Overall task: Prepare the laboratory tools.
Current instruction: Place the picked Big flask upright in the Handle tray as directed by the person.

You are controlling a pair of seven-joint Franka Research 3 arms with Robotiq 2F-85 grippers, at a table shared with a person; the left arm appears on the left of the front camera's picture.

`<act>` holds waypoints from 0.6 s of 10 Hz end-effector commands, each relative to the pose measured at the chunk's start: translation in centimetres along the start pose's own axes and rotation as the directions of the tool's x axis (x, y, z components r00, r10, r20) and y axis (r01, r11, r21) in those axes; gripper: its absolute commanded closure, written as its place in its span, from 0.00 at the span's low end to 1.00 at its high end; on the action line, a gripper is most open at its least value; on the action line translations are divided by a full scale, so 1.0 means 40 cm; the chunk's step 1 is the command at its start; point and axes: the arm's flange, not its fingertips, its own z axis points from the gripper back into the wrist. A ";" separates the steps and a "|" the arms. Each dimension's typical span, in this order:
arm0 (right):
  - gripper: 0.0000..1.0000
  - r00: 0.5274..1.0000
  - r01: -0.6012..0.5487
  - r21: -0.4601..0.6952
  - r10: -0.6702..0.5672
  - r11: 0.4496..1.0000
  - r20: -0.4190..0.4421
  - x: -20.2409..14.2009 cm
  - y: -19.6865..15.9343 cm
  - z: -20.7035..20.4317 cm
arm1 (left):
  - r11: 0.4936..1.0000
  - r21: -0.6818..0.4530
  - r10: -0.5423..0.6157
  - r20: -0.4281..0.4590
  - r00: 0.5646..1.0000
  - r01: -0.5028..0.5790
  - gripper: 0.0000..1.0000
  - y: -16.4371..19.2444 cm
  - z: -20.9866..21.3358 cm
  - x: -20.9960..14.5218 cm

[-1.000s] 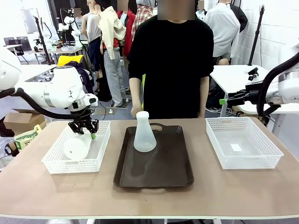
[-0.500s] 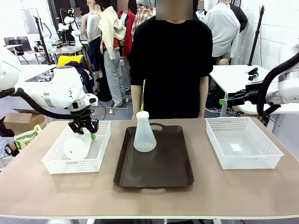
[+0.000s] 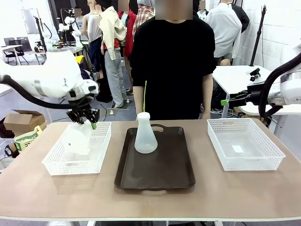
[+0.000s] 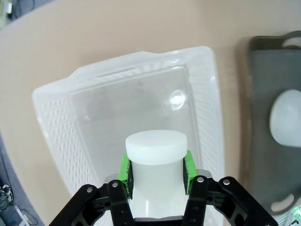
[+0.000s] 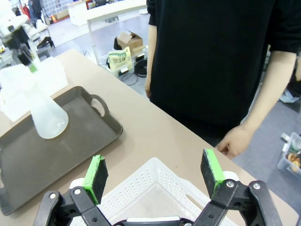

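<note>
One translucent whitish flask (image 3: 78, 140) hangs by its neck from my left gripper (image 3: 87, 122), just above the floor of the left white basket (image 3: 56, 165). In the left wrist view the green pads (image 4: 124, 168) are shut on the flask's neck (image 4: 155, 162), with the basket (image 4: 117, 94) below. A second flask (image 3: 145, 134) stands upright at the far end of the dark brown tray (image 3: 155, 175). My right gripper (image 5: 155, 176) is open and holds nothing, hovering off the table's right side above the right basket's corner (image 5: 160, 193). It also looks towards the tray flask (image 5: 44, 117).
The right white basket (image 3: 244, 148) holds a small white label. A person in black stands at the far edge, one hand (image 5: 234, 141) hanging near the table. The other flask's base (image 4: 287, 117) and the tray (image 4: 273, 70) lie to the right in the left wrist view.
My left gripper has risen with the flask, lifting it from lying in the basket to hanging by its neck. The right arm has not moved.
</note>
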 end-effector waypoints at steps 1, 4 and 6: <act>0.00 1.000 -0.001 -0.009 0.001 1.000 -0.013 -0.001 0.002 -0.001 | 0.998 0.064 0.000 0.074 0.997 -0.005 1.00 -0.002 0.124 -0.088; 0.00 1.000 -0.001 -0.009 0.001 1.000 -0.013 -0.001 0.002 -0.001 | 0.996 0.058 -0.072 0.180 0.981 0.062 1.00 -0.023 0.232 -0.150; 0.00 1.000 -0.001 -0.009 0.001 1.000 -0.013 -0.001 0.002 -0.001 | 0.996 0.032 -0.092 0.238 0.967 0.087 1.00 -0.026 0.271 -0.173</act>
